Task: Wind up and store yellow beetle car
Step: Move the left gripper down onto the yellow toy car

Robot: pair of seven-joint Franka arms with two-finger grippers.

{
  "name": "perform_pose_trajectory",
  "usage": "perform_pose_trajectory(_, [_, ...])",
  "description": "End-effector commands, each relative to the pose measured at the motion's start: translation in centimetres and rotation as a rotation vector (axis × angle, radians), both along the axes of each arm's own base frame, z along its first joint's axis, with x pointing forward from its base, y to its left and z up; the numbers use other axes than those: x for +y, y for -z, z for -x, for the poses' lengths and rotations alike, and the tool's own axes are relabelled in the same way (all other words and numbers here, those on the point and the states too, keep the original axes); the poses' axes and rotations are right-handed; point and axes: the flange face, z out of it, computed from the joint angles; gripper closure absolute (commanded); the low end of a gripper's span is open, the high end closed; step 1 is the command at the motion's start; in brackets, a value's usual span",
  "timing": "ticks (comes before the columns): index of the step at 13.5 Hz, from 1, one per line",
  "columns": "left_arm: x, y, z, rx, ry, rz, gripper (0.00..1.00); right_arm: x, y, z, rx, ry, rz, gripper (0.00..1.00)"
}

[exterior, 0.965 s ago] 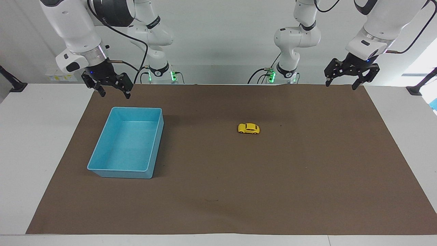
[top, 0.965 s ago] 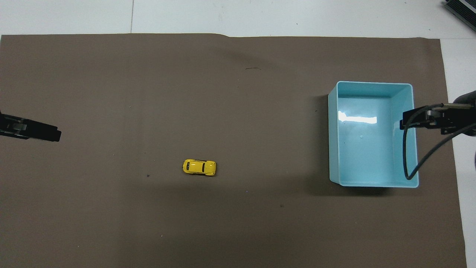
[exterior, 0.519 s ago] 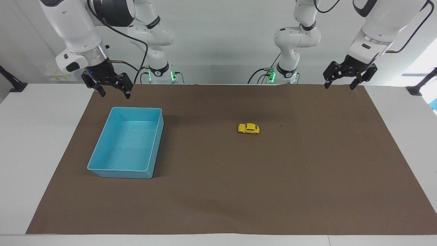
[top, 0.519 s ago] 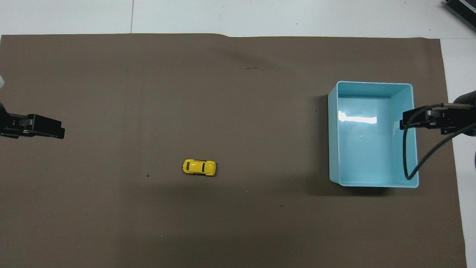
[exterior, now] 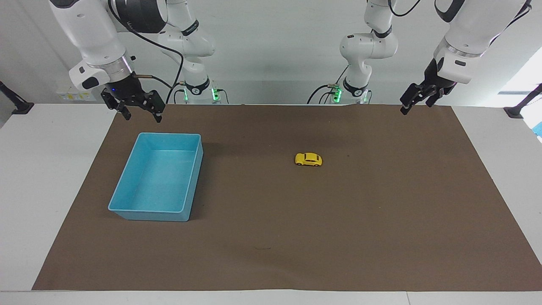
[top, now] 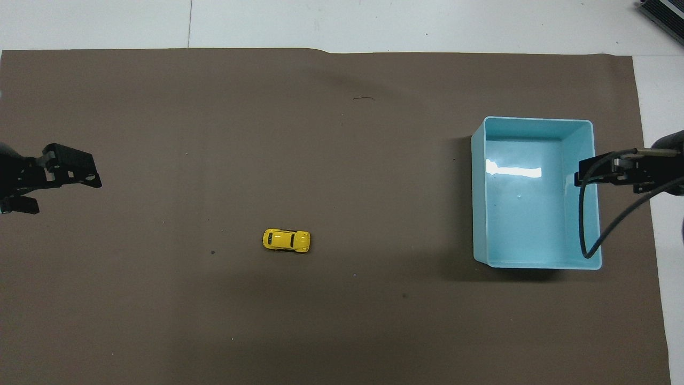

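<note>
The yellow beetle car (exterior: 308,159) stands on its wheels on the brown mat, near the middle of the table; it also shows in the overhead view (top: 286,240). My left gripper (exterior: 413,103) is open and empty. It hangs in the air over the mat at the left arm's end (top: 64,193), well apart from the car. My right gripper (exterior: 143,117) is open and empty. It hangs over the edge of the light blue bin (exterior: 169,134) that lies farther from the car, and also shows in the overhead view (top: 585,174).
The light blue bin (top: 534,120) is empty and stands on the mat toward the right arm's end. The brown mat (exterior: 338,237) covers most of the white table. A black cable (top: 588,230) loops from the right gripper over the bin.
My left gripper has turned about its wrist and shifted slightly toward the middle of the table. The car, the bin and the right arm have not moved.
</note>
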Motion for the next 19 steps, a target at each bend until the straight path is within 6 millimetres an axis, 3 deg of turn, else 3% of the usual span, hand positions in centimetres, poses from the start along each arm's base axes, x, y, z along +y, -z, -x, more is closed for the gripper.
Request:
perform_pose_trajectory(1, [-1.1,1.2,0.2,0.027,-0.193,0.015,0.0,-0.2,-0.3,0.3,-0.009,-0.008,-0.004,0.0])
perform_pose_trajectory(4, [-3.2,2.8,0.2,0.034,-0.332,0.009,0.0,-0.2,-0.3,0.3,-0.009,-0.006,-0.004,0.0])
perform_pose_trajectory(8, [-5.4,7.4,0.1,0.042,-0.58,0.004,0.0,-0.2,-0.3,0.3,-0.009,-0.008,-0.004,0.0])
perform_pose_trajectory(13, [-8.2,11.4,0.8,0.085,-0.706,-0.006,0.0,-0.2,-0.3,0.3,-0.009,-0.008,-0.004,0.0])
perform_pose_trajectory(16, [-9.9,14.5,1.3,0.075,-0.902,-0.001,0.0,-0.2,-0.3,0.3,-0.009,-0.006,-0.004,0.0])
perform_pose_trajectory(19, [-11.5,15.2,1.7,0.077,-0.97,0.001,0.0,-0.2,-0.3,0.3,-0.009,-0.006,-0.004,0.0])
